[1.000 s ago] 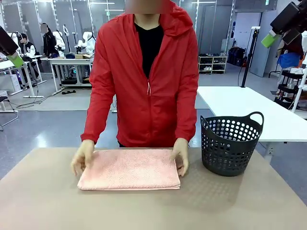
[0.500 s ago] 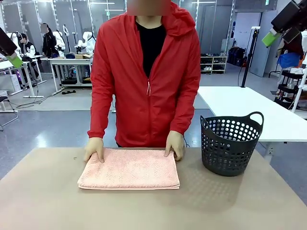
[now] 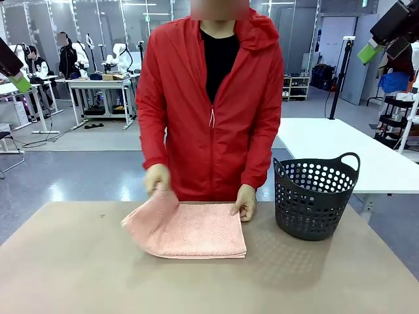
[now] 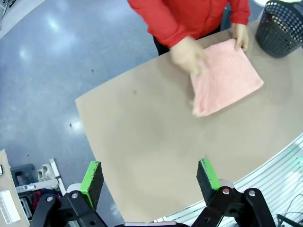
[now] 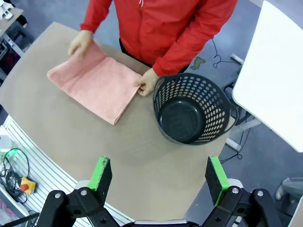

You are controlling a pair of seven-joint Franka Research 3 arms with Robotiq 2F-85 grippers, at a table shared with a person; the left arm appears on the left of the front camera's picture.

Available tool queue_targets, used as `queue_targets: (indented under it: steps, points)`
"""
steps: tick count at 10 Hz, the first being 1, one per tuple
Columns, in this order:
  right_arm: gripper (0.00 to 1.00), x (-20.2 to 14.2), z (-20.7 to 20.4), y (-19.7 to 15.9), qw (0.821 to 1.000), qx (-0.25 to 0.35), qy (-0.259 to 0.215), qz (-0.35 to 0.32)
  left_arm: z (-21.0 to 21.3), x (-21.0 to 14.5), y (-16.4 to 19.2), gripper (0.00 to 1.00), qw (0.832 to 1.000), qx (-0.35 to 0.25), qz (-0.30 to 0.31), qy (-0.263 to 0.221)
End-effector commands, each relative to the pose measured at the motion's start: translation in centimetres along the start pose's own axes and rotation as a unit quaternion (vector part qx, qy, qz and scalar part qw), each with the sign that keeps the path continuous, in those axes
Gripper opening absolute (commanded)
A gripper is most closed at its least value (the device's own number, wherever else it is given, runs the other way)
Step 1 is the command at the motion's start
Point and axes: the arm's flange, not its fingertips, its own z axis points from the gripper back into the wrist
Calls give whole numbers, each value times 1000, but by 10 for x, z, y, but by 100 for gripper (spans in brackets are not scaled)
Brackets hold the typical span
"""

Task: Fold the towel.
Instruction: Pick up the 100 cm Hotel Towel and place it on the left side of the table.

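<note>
While both our tools, left [image 4: 149, 182] and right [image 5: 160, 181], hang high with jaws apart and empty, we judge the towel [image 3: 190, 229] on the desk [image 3: 65, 275] nearly folded, the person's hand [image 3: 157, 178] lifting one end for another fold.

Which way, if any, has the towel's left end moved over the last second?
Yes. The towel's left end has lifted and swung toward the basket, raised by the person's hand.

Person in red jacket [image 3: 213, 104] lifting one end of folded towel [image 3: 190, 229], black basket [image 3: 315, 196] beside it
</note>
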Motion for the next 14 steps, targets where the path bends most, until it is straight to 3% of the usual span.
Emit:
queue_targets:
  steps: [1, 14]
  points:
    - [100, 0, 0, -1, 1000, 2, 2, 0, 0, -2, 1, 100, 1000, -2, -1, 5]
    - [100, 0, 0, -1, 1000, 2, 2, 0, 0, -2, 1, 100, 1000, -2, -1, 5]
